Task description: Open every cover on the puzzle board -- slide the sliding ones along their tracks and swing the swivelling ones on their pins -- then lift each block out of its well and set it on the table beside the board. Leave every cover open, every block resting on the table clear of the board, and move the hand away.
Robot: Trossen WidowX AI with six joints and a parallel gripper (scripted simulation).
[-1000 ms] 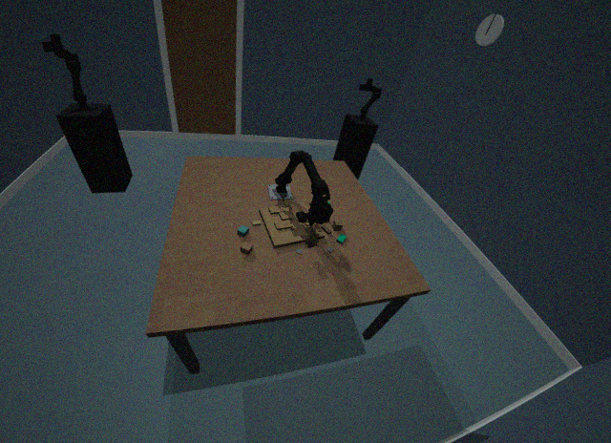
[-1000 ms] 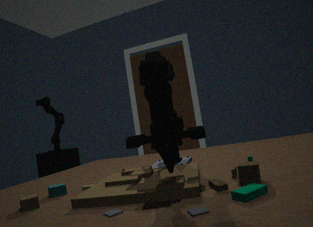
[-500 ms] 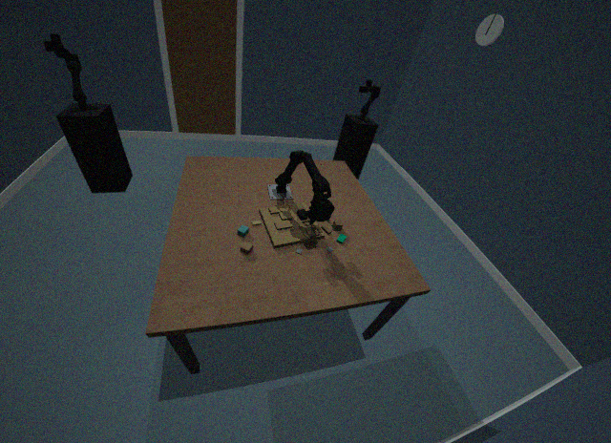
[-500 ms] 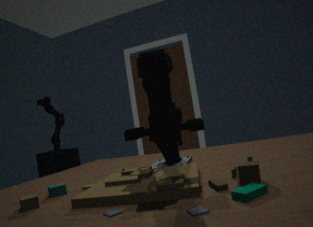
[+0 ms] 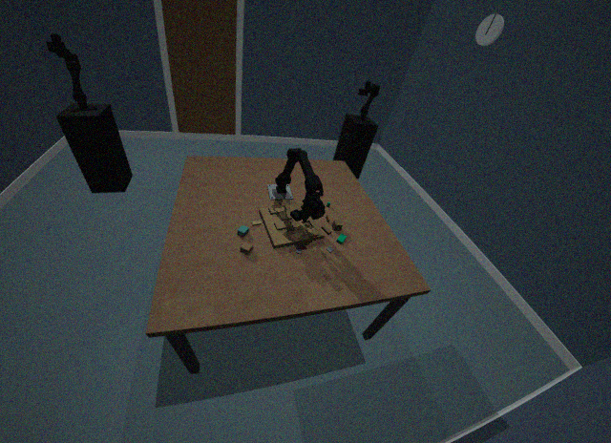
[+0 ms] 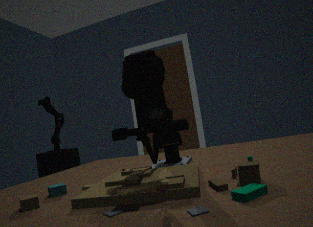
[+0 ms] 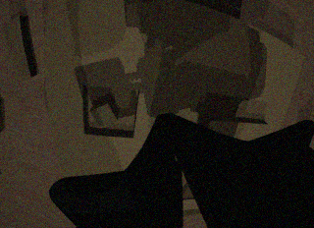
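The tan puzzle board [image 5: 282, 241] [image 6: 96, 203] lies mid-table with raised cover plates; one cover [image 5: 280, 226] [image 6: 116, 182] is on its left part. My gripper [image 6: 154, 162] is shut and empty, above the board's back part. In the wrist view a square well [image 7: 110, 110] shows left of the fingers; its contents are too dark to name. The arm and its shadow hide much of the board's right side, so cover positions there are unclear. A teal block [image 5: 242, 230] [image 6: 57, 190] and a brown block [image 5: 246, 248] [image 6: 29, 203] lie left of the board, clear of it.
Right of the board are a green block [image 5: 341, 239] [image 6: 249, 192], a brown block [image 5: 337, 226] [image 6: 249, 173] and a dark low piece [image 6: 217, 185]. Two flat grey pieces [image 6: 113, 213] [image 6: 197, 210] lie in front. A small green piece [image 5: 328, 204] [image 6: 250, 158] is farther back.
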